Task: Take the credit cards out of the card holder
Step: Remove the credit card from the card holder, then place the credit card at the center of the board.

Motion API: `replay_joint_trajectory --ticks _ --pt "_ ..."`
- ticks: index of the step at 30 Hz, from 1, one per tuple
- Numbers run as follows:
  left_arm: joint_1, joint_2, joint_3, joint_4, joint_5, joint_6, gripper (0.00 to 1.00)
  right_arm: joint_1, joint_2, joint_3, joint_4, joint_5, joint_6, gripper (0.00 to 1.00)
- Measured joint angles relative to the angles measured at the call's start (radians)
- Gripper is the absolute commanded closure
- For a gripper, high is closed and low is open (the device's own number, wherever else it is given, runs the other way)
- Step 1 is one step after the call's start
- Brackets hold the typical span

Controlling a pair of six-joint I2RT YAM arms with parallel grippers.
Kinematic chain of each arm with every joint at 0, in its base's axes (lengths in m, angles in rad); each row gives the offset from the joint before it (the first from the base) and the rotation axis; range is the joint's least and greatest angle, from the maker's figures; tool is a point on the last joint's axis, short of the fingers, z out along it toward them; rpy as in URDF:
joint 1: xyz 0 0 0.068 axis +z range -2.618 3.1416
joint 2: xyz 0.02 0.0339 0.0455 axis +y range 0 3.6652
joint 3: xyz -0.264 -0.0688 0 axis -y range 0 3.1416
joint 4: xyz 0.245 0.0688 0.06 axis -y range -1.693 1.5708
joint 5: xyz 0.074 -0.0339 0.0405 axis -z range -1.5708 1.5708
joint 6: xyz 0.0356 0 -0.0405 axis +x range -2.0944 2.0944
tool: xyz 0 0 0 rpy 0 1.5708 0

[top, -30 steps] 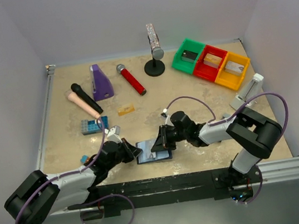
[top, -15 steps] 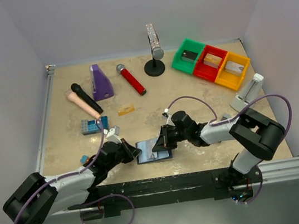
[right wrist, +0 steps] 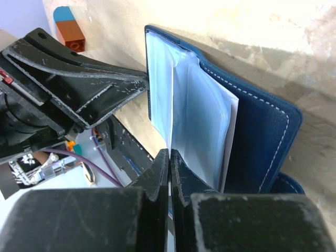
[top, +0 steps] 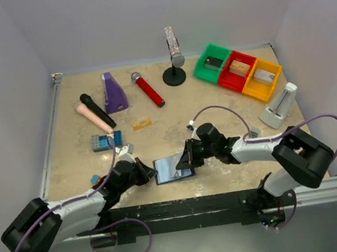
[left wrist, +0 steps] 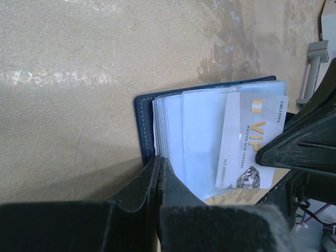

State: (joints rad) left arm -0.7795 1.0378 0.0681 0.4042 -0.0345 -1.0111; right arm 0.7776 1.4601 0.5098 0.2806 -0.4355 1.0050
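Observation:
The dark navy card holder (top: 173, 168) lies open near the front edge, its clear sleeves fanned up. My left gripper (top: 147, 170) is shut on its left edge; in the left wrist view the closed tips (left wrist: 159, 164) pinch the navy cover (left wrist: 142, 126) and sleeves. My right gripper (top: 187, 160) is shut on a pale silvery-white VIP credit card (left wrist: 251, 142) that sticks partly out of a sleeve. In the right wrist view the closed tips (right wrist: 169, 157) clamp the thin card edge beside the navy cover (right wrist: 262, 131). An orange-gold card (top: 141, 123) lies loose on the table.
A studded blue brick block (top: 103, 141) and a small blue-orange brick (top: 94, 179) lie left of the holder. Microphones (top: 148, 89), a purple object (top: 113, 92), a stand (top: 174, 68) and three coloured bins (top: 238, 71) stand at the back. A white holder (top: 279, 105) is at the right.
My right gripper has drawn a little to the right with the card, and its arm has swung right. The card holder has shifted slightly. The left gripper keeps its grip.

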Motion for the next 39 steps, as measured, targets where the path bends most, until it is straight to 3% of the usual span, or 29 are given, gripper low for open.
replay_joint_trajectory --ticks 16,26,33,39 --pt "0.000 -0.090 -0.001 -0.104 -0.011 0.010 0.99 0.000 -0.134 0.035 -0.267 0.055 -0.114 1.00" --pt "0.000 -0.389 0.161 -0.446 -0.045 0.088 0.43 -0.001 -0.309 0.214 -0.553 0.073 -0.327 1.00" --pt "0.001 -0.586 0.221 -0.435 -0.024 0.173 0.35 -0.002 -0.404 0.309 -0.661 -0.043 -0.515 1.00" --pt "0.007 -0.656 0.220 -0.299 0.239 0.254 0.36 0.018 -0.414 0.388 -0.779 -0.319 -0.645 1.00"
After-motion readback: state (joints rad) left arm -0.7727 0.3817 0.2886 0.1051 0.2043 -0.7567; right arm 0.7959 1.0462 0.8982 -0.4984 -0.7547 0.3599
